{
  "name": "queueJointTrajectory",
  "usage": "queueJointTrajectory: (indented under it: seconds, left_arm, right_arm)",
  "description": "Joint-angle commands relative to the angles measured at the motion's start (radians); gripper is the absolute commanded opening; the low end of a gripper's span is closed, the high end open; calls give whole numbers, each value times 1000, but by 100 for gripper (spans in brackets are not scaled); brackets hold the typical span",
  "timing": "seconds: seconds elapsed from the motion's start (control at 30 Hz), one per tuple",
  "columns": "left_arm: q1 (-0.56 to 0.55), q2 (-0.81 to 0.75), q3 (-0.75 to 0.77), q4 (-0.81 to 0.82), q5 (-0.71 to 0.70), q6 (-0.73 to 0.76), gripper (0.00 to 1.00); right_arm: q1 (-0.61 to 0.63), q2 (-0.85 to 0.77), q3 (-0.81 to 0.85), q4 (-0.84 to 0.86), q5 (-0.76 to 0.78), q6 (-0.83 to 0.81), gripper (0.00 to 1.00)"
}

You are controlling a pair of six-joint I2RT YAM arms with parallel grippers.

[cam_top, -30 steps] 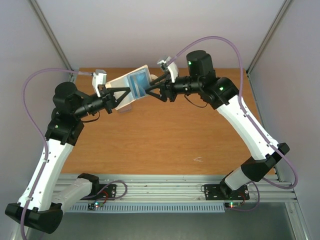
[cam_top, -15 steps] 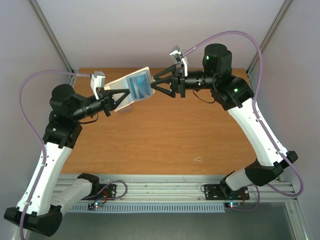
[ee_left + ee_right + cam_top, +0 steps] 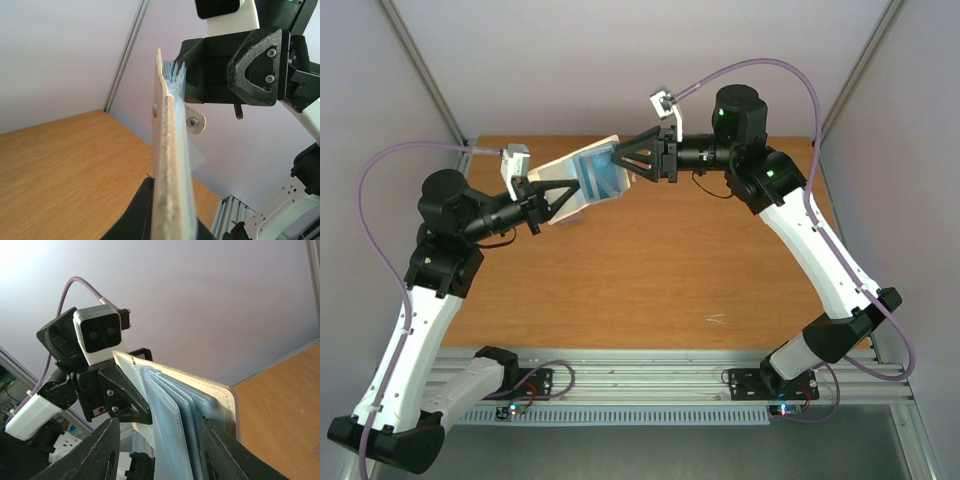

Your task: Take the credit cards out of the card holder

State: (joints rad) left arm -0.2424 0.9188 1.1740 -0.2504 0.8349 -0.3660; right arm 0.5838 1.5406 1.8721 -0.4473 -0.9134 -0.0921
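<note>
Card holder (image 3: 592, 172) in left claw (image 3: 558, 200)

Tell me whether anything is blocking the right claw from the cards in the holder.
Nothing separate does. The left claw holds the card holder up in the air, and the right claw is open at its free end, one finger on each side of the pale blue sleeves.

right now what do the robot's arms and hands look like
The left arm and right arm match: long white shells, chunky black joints. The left hand and right hand are black, each with two triangular fingers and a white camera box. A thin mauve cable loops off each wrist. Green lights glow on the right arm.
</note>
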Motion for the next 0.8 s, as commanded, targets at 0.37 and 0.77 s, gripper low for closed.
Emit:
queueJointTrajectory:
  seconds: [0.37,0.77]
  left_arm:
    - [0,-23,-13,49,13,4,0]
    - [2,-26,-11,48,14,2,0]
  right_arm:
    - [7,1,113,-232,-152,-172,47]
    - [10,52,131,-212,-97,-158,51]
